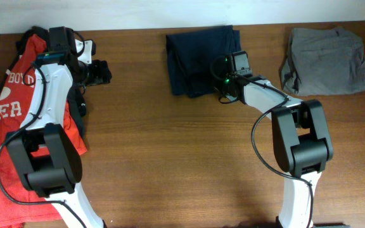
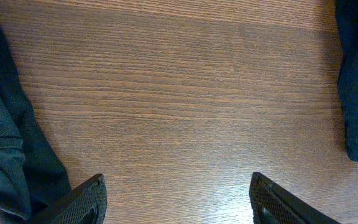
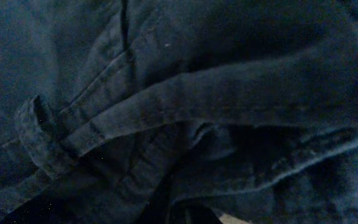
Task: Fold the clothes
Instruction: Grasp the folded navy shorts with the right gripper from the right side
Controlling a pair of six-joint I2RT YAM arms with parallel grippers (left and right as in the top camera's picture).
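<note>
Three lots of clothing are lying on the wooden worktop. From overhead, a navy garment is sitting folded at 12 o'clock. A grey garment is sitting folded at approx 1-2 o'clock, well apart from the navy one. A red shirt w/ white lettering is sprawling unfolded at 9 o'clock.

The left pincer is hanging over bare wood btwn the red shirt and the navy garment, nearer the shirt. In the left wrist view its fingers are showing at approx 7 and 5 o'clock of the frame. They are standing wide apart w/ only wood grain btwn them, so it is spread & gripping nothing. Dark cloth is bunching at 9 o'clock there, and the navy garment's edge is hanging in at 3 o'clock.

The right pincer is sitting at the navy garment's 4 o'clock corner, over the cloth. The right wrist view is filling w/ navy fabric close up: seams, creases & a small loop-like tab at 8 o'clock. The fingers are only faintly making themselves out in that dark frame, but this pincer is closing on the cloth.
</note>
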